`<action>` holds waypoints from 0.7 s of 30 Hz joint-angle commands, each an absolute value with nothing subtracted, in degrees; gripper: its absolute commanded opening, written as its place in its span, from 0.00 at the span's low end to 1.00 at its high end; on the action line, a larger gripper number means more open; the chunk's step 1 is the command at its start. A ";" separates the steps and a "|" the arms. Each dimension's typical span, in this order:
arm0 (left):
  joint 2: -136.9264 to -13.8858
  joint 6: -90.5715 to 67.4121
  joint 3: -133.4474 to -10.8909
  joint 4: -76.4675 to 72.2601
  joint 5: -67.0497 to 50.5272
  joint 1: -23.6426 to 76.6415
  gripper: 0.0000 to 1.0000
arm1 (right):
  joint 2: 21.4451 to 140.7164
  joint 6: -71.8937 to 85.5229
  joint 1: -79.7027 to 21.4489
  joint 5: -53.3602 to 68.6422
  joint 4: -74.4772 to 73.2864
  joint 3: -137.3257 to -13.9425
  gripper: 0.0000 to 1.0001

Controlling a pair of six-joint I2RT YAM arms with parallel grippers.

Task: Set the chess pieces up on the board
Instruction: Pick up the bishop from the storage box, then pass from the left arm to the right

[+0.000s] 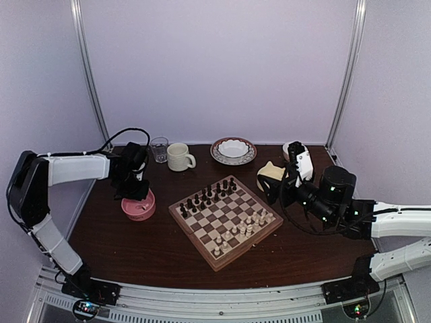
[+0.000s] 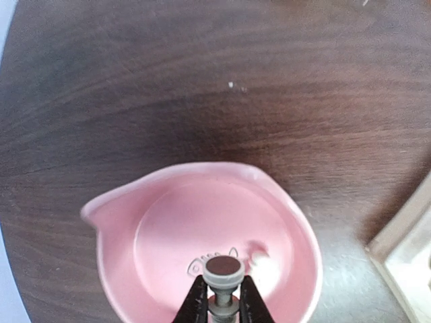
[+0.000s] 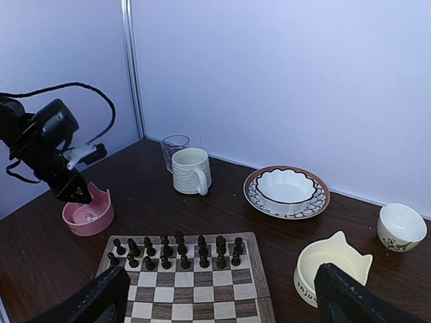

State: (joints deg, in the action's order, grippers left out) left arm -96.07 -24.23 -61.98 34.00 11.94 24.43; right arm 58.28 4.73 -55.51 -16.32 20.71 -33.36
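Observation:
The board (image 1: 214, 226) lies at the table's middle, with dark pieces (image 1: 205, 196) along its far-left side and several cream chess pieces (image 1: 246, 225) on its near-right side. My left gripper (image 2: 223, 282) hangs over the pink bowl (image 2: 168, 229), shut on the stem of a cream chess piece (image 2: 223, 268) whose round base faces the camera. A blurred pale piece (image 2: 262, 259) lies in the bowl beside it. My right gripper (image 3: 219, 309) stands open above the board's (image 3: 202, 296) right side, nothing between its fingers (image 3: 350, 299).
Behind the board stand a cream mug (image 1: 180, 157), a glass (image 1: 159, 149) and a patterned plate (image 1: 233, 150) holding a white bowl. A cream cat-eared bowl (image 1: 271, 173) and a small white bowl (image 1: 294, 149) sit by the right arm.

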 commanded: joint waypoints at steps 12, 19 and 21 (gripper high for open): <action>-73.84 -29.00 -46.95 21.93 -4.90 24.08 0.11 | 61.51 2.99 -55.24 -3.94 20.65 -35.54 1.00; -64.19 -41.43 -35.79 5.57 -22.02 25.06 0.12 | 66.85 1.46 -57.45 -0.19 21.42 -37.62 1.00; -61.48 -46.39 -32.47 0.01 -21.92 26.67 0.12 | 68.54 -0.07 -59.46 -0.90 22.05 -38.40 0.99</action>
State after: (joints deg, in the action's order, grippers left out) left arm -65.73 -35.88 -37.28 14.66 -14.52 24.80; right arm 66.04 2.57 -56.71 -2.87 20.67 -36.07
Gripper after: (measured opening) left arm 0.144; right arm 0.995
